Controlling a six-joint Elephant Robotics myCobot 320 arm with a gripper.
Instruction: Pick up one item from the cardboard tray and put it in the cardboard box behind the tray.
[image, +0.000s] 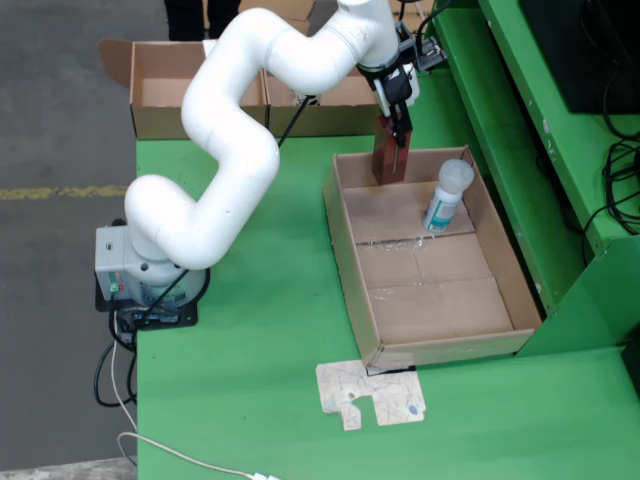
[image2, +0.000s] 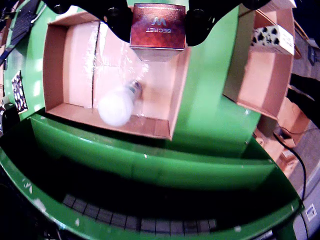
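My gripper (image: 394, 132) is shut on a dark red-brown carton (image: 390, 162), upright at the far end of the cardboard tray (image: 346, 250). In the wrist view the carton (image2: 157, 25), printed "SECRET", sits between my black fingers (image2: 118, 20) above the tray (image2: 55, 65). I cannot tell whether it still touches the tray floor. A white bottle with a blue label (image: 444, 196) leans in the tray's far right corner and shows from its cap end (image2: 117, 106) in the wrist view. Behind the tray stands an open cardboard box (image: 330, 100), also in the wrist view (image2: 252, 82).
A second open cardboard box (image: 165, 90) stands at the back left. The box in the wrist view holds a white patterned carton (image2: 272, 37). A flat cardboard scrap (image: 370, 395) lies in front of the tray. A raised green frame (image: 530, 150) borders the right side. The arm's base (image: 140, 270) is at left.
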